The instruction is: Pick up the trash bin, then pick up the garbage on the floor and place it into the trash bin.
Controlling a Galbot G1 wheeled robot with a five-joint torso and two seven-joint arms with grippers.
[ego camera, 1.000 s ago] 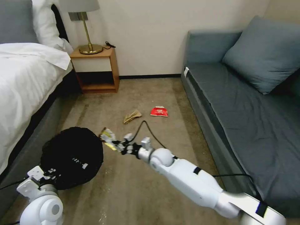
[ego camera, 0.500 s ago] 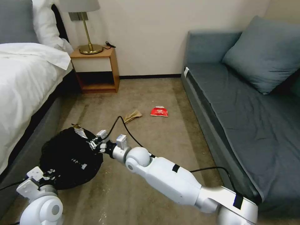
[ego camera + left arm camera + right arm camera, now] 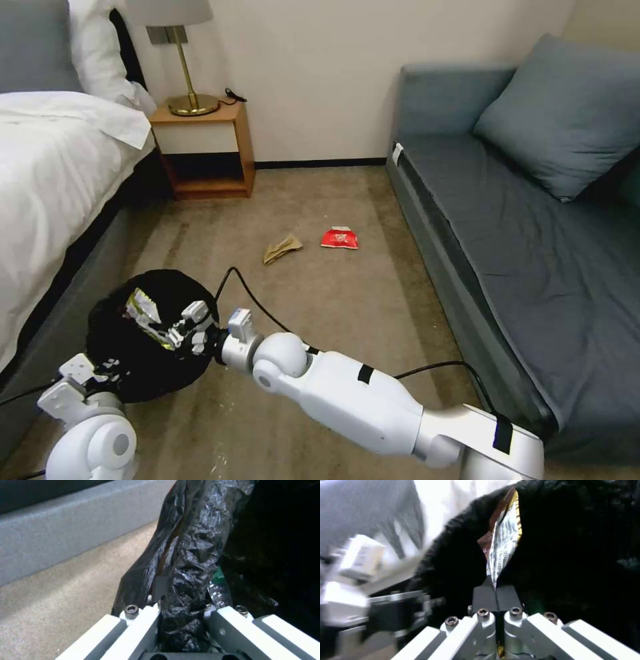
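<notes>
Right claw pinches wrapper over trash bin.

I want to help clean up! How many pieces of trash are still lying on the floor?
2. The crumpled brown paper bag and the red snack packet lie side by side on the carpet near the sofa. More may be hidden from view.

The right arm is glossy white with rounded, swollen joints and two black bands across its shell; a thin black cable loops up from beside its ball-shaped wrist joint. The right pincer has flat dark pads on pale grey angular links, each pinned by dark hex-socket screws. The left pincer has the same grey links and screws.
</notes>
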